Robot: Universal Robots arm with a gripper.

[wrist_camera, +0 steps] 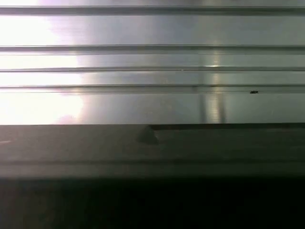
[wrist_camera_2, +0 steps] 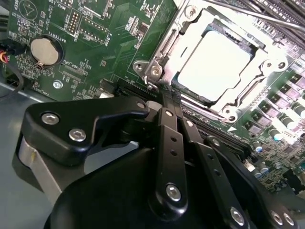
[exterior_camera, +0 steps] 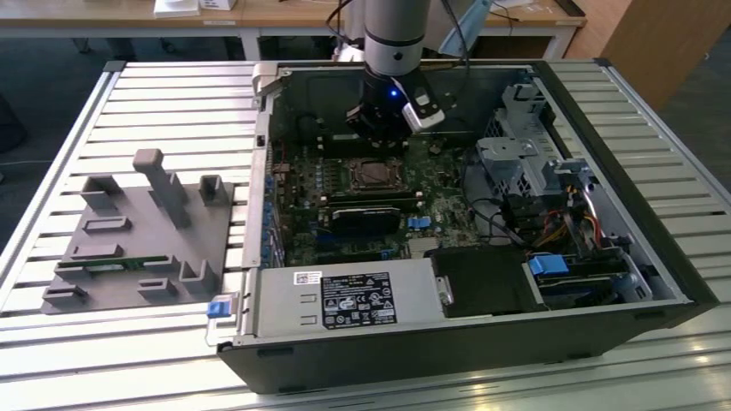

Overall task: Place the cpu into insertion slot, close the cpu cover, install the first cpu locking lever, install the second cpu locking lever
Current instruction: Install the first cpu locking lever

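**Over the socket: hand closed, chip seated**

Inside the open computer case [exterior_camera: 457, 282], the hand [wrist_camera_2: 164, 98] hangs just above the motherboard [wrist_camera_2: 105, 43], its fingers [wrist_camera_2: 170, 125] pressed together and gripping nothing, tips at the socket's edge. The cpu [wrist_camera_2: 214, 64] lies flat in the insertion slot [exterior_camera: 375, 175]. The cpu cover [wrist_camera_2: 248, 90] frames it, lying down around the chip. A grey fixture [exterior_camera: 137, 248] sits on the slatted surface [exterior_camera: 171, 111], well apart.
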